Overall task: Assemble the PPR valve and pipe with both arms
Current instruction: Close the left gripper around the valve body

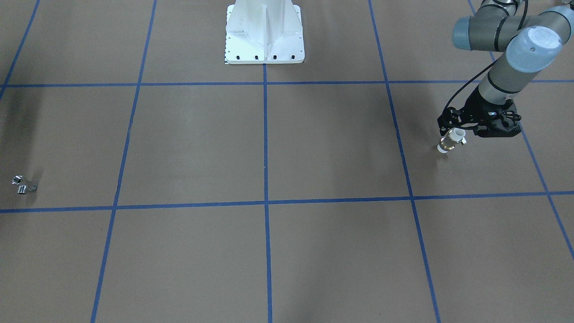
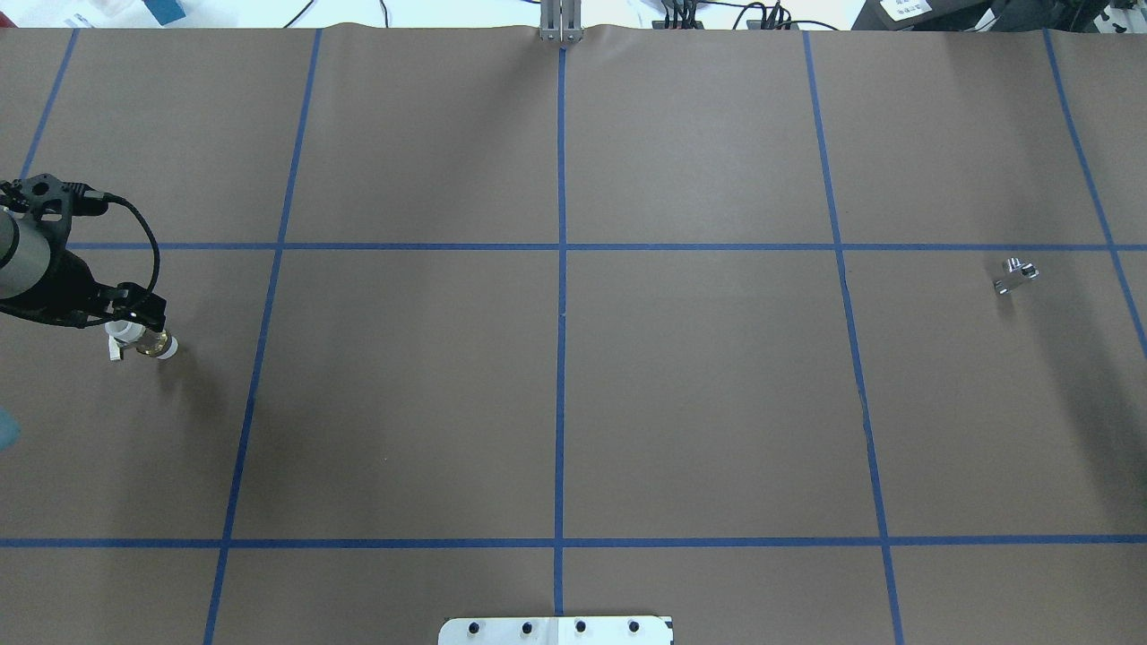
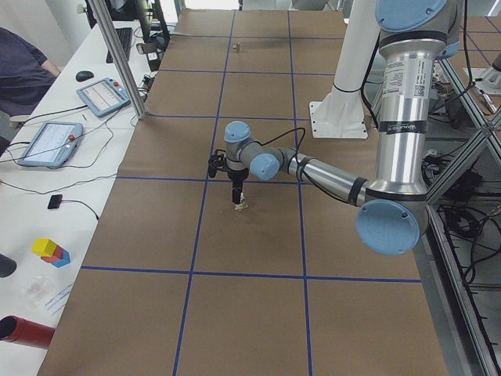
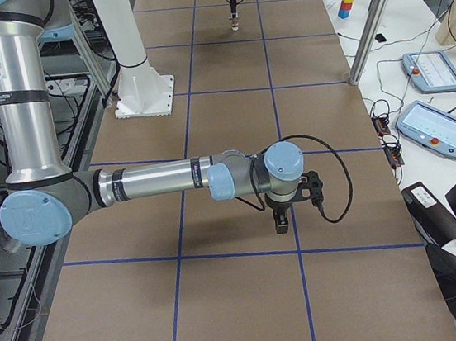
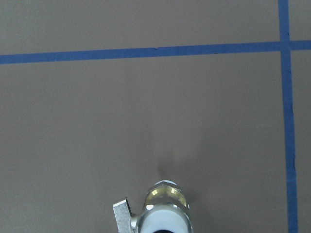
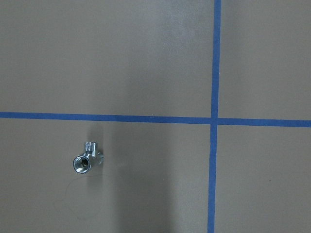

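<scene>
My left gripper (image 1: 454, 133) is open over the PPR valve (image 1: 451, 141), above its upper white end. The valve rests on the brown table; it also shows in the overhead view (image 2: 150, 343) and at the bottom of the left wrist view (image 5: 165, 209), with its grey lever to the left. The chrome pipe (image 1: 23, 185) lies alone on the table far across, seen overhead (image 2: 1014, 274) and in the right wrist view (image 6: 87, 158). My right gripper (image 4: 282, 224) shows only in the exterior right view, pointing down over the table; I cannot tell whether it is open or shut.
The white bolted base plate (image 1: 264, 45) stands at the robot's side of the table. Blue tape lines (image 2: 561, 269) divide the brown surface. A metal post (image 3: 117, 59) and a side bench with tablets (image 3: 48, 143) and coloured blocks (image 3: 50, 251) run along the far edge.
</scene>
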`<act>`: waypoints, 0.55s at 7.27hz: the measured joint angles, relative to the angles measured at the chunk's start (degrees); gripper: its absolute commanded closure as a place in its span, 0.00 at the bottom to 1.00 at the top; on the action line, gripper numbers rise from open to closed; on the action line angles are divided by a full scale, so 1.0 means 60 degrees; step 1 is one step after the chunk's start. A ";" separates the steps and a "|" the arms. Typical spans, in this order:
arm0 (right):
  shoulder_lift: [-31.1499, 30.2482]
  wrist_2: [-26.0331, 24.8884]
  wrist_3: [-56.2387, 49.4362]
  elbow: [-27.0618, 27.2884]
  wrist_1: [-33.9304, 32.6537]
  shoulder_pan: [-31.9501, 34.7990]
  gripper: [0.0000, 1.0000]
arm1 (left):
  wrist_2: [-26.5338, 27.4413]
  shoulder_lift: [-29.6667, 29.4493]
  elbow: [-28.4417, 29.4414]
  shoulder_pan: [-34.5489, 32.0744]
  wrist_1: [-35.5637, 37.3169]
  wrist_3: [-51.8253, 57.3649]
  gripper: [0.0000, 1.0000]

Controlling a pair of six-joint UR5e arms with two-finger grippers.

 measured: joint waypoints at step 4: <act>0.0002 -0.0011 -0.0008 -0.0049 0.0000 0.0000 0.01 | -0.0037 -0.0012 0.0084 0.0145 -0.0050 -0.0018 0.16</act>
